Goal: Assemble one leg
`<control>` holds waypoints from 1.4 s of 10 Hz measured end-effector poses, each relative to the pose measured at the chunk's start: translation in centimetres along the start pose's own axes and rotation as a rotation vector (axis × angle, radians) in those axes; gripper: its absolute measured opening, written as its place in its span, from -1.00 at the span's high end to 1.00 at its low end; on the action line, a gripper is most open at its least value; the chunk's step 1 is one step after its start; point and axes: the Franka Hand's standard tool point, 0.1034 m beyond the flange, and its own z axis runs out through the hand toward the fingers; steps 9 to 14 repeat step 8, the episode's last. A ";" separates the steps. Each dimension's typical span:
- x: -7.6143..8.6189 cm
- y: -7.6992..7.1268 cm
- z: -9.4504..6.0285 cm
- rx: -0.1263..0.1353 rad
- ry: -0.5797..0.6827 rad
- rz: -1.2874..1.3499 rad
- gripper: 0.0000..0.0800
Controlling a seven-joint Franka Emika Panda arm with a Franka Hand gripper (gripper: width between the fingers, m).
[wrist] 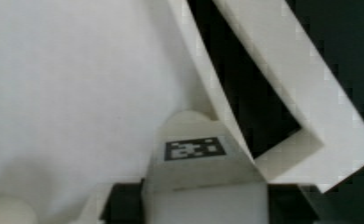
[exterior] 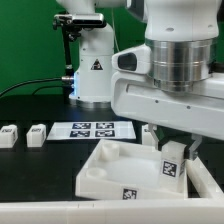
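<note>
My gripper is shut on a leg, a small white block with a black-and-white tag on its face. It holds the leg upright over the large white panel, near the panel's corner at the exterior view's right. In the wrist view the leg sits between my two dark fingers, its tip pointing into the panel's corner where the raised rim bends. I cannot tell whether the leg touches the panel. My gripper is at the edge of that view.
Two more legs lie on the black table at the exterior view's left. The marker board lies behind the panel. The arm's white base stands at the back.
</note>
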 end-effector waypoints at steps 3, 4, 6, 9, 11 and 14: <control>0.2 0.1 0.0 -0.003 0.004 0.007 0.11; 0.2 0.1 0.0 -0.002 0.004 0.008 -0.35; 0.2 0.1 0.0 -0.002 0.004 0.008 -0.58; 0.2 0.1 0.0 -0.002 0.004 0.008 -0.61; 0.2 0.1 0.0 -0.002 0.004 0.008 -0.61; 0.2 0.1 0.0 -0.002 0.004 0.008 -0.61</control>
